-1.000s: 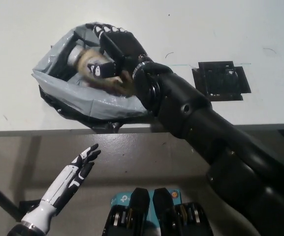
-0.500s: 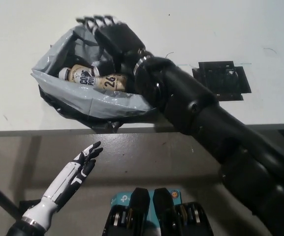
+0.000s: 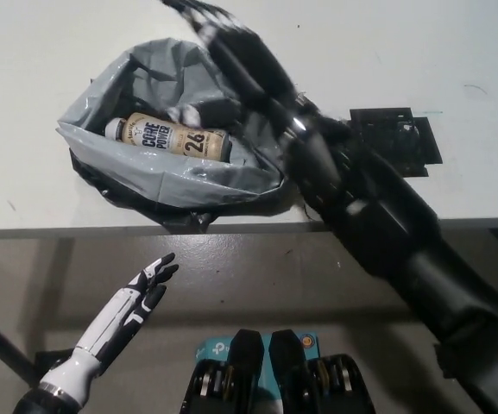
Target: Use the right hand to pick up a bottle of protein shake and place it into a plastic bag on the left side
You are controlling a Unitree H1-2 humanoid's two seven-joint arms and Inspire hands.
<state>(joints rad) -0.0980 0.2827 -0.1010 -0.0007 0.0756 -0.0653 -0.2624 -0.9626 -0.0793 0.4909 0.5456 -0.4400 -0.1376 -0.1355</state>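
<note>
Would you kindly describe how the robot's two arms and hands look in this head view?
The left robot hand is slim and white with black panels and dark fingertips. The right robot hand and its arm are mostly glossy black, with white patches on the fingers and thumb, built of thick rounded segments; motion blur hides finer detail.

You have one view, from the robot's head, looking steeply down. It takes in the white table (image 3: 41,52) across the upper half, its front edge, and the floor below it. No second view shares the scene.

Cream bottle (image 3: 170,139) w/ dark lettering, grey plastic bag (image 3: 158,181), white table (image 3: 41,52)
</note>
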